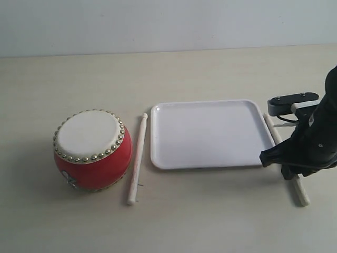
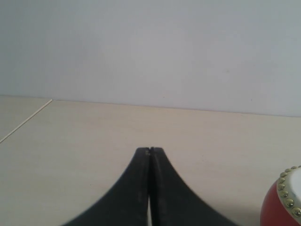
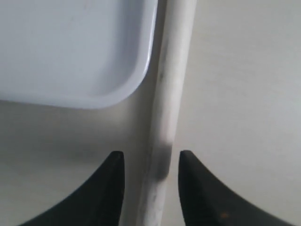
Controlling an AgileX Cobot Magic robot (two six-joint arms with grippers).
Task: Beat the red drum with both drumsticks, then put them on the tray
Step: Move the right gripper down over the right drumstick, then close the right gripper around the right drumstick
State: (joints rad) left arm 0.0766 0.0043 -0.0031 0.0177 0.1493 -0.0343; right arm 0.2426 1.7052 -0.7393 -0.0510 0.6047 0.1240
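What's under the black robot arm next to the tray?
A drumstick lies there, between the right arm's open fingers. In the exterior view that arm hides its middle.

— What can't you make out?
— My right arm [image 1: 310,139] hides the middle of the right drumstick [image 1: 301,194]; both ends run off my right wrist view.
— And the red drum [image 2: 282,205]?
— My left wrist view's edge cuts most away.

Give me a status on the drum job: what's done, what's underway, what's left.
Done: nothing yet. One drumstick lies on the table between the red drum and the tray; the other drumstick lies along the tray's opposite edge. In hand: the right gripper, open, straddles that second stick without gripping it; the left gripper is shut on nothing. Left: lift both, beat the drum, set them on the tray.
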